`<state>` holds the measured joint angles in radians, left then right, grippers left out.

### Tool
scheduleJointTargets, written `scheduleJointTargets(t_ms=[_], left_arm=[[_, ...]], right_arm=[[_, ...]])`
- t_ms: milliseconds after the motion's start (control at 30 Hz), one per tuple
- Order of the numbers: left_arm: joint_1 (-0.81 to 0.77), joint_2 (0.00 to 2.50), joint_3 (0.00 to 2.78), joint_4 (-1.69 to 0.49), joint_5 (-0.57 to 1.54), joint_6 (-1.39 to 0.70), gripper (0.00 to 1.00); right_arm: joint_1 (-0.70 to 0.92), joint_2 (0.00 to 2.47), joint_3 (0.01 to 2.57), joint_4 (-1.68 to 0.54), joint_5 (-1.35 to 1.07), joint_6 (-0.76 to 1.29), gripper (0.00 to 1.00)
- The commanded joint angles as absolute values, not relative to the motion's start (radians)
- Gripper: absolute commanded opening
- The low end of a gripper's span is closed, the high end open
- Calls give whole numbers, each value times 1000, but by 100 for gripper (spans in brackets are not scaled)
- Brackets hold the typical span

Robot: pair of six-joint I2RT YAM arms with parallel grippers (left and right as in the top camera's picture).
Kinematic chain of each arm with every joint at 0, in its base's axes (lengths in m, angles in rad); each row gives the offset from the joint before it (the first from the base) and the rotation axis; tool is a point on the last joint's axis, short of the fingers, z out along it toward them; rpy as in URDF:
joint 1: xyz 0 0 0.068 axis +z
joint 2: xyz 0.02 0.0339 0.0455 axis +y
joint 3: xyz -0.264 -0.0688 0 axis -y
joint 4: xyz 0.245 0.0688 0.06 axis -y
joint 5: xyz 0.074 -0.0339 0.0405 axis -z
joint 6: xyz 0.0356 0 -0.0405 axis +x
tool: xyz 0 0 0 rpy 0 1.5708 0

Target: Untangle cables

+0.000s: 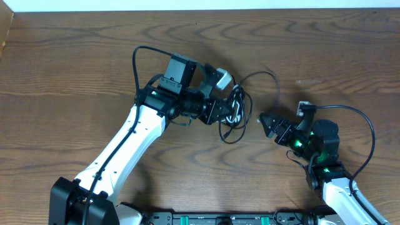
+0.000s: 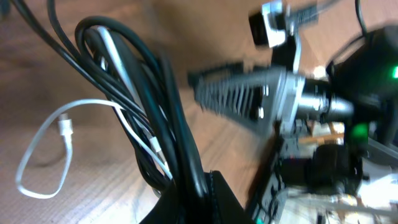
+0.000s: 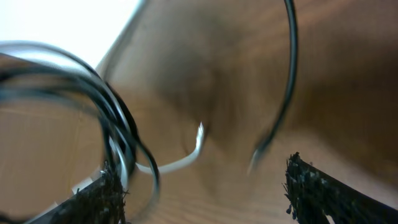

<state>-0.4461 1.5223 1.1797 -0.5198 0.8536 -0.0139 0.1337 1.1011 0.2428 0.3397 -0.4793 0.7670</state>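
Observation:
The cables (image 1: 239,125) hang in a tangled bundle of black cords with one white cord above the middle of the table. My left gripper (image 1: 230,111) is shut on the bundle. In the left wrist view the black cables (image 2: 163,99) run down into the shut jaws, and the white cable (image 2: 38,144) loops out to the left over the wood. My right gripper (image 1: 267,124) stands open just right of the bundle. In the right wrist view its fingers (image 3: 102,196) are wide apart. The black cables (image 3: 118,121) pass by the left finger, and nothing is gripped.
One thin black cord (image 1: 269,76) arcs from the bundle toward the back right over the wooden table (image 1: 75,69). The white table edge (image 1: 200,5) runs along the far side. The thick black arm cable (image 1: 362,119) loops beside the right arm.

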Motion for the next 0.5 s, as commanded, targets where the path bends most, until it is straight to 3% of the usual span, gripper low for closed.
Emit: scheduleJointTargets(t_ms=[0,67,100,467], left_arm=[[-444,1504,1206,-466,818,-138,8],[-444,1504,1206,-461,818,-138,8],[-444,1504,1206,-464,821,-138,8],[-445,1504,1206,-467,1057,-148,8]], right_arm=[[132,1102,248,339,-654,754,68],[133,1102,248,379,-757,759,50],[133,1102,248,400,-785,770,48],[172,1102,248,498,-787,814,45]])
